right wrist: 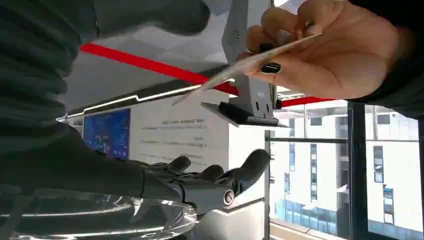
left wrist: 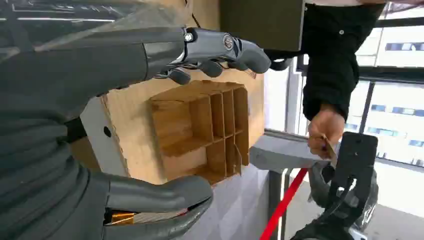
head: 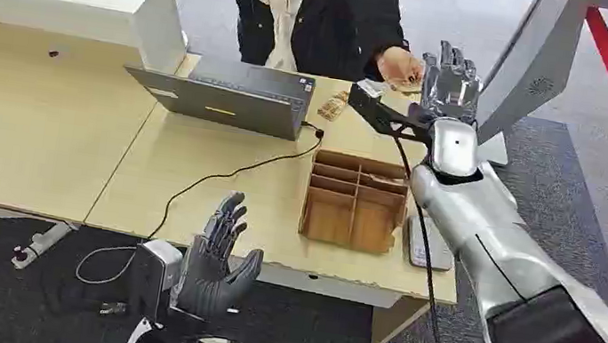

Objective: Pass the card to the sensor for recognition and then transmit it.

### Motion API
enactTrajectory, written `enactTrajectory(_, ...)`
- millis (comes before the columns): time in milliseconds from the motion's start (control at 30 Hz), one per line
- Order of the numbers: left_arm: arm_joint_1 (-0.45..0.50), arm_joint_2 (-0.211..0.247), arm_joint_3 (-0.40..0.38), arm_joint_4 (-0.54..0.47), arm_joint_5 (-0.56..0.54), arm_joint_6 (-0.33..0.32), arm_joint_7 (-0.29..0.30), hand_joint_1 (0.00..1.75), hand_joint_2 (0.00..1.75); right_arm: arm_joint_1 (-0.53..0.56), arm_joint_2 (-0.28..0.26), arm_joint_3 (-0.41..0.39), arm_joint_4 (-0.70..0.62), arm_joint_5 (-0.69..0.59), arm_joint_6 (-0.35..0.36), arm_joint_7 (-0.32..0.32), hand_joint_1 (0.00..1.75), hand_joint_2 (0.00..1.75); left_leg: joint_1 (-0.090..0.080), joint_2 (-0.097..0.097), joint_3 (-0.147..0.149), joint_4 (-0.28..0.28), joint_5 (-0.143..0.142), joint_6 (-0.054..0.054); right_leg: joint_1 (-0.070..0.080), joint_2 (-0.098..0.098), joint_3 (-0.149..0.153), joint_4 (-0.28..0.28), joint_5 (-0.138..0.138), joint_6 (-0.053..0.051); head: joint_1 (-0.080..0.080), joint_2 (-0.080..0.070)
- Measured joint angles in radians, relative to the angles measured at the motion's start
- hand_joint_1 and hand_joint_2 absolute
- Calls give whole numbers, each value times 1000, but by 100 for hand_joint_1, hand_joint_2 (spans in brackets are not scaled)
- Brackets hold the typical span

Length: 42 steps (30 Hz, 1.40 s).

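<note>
- Your right hand [head: 450, 83] is raised at the far edge of the tabletop [head: 193, 165], fingers spread wide, holding nothing.
- The card [right wrist: 245, 64] is pinched in the person's hand [right wrist: 335, 50], just beside your fingers.
- Close early or off-line and, I judge, you'll pinch their fingers or drop the card.
- Your left hand [head: 214, 262] hangs open off the near edge, empty.

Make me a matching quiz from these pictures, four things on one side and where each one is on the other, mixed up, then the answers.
Things:
1. card
2. laptop
3. wooden organizer
4. left hand

Places:
A. on the table, near its front edge
B. pinched in the person's hand
C. raised in front of the table's near edge, holding nothing
D. on the table, in front of the person

Pairs: 1-B, 2-D, 3-A, 4-C
</note>
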Motion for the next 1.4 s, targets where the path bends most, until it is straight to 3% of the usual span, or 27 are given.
enactTrajectory(433, 0, 4, 0, 0, -3, 0, 0, 0, 175, 0, 1, 0, 0, 0, -2, -11, 0, 175, 0, 0, 0, 0, 0, 0, 0, 0, 0, 0, 0, 0, 0, 0)
enactTrajectory(467, 0, 4, 0, 0, -4, 0, 1, 0, 175, 0, 2, 0, 0, 0, -3, -12, 175, 175, 0, 0, 0, 0, 0, 0, 0, 0, 0, 0, 0, 0, 0, 0)
enactTrajectory(1400, -3, 3, 0, 0, -13, -29, 5, 0, 175, -2, -5, -2, 0, -22, -13, -33, 175, 175, 0, 0, 1, 0, 0, 0, 0, 0, 0, 0, 0, 0, 0, 0)
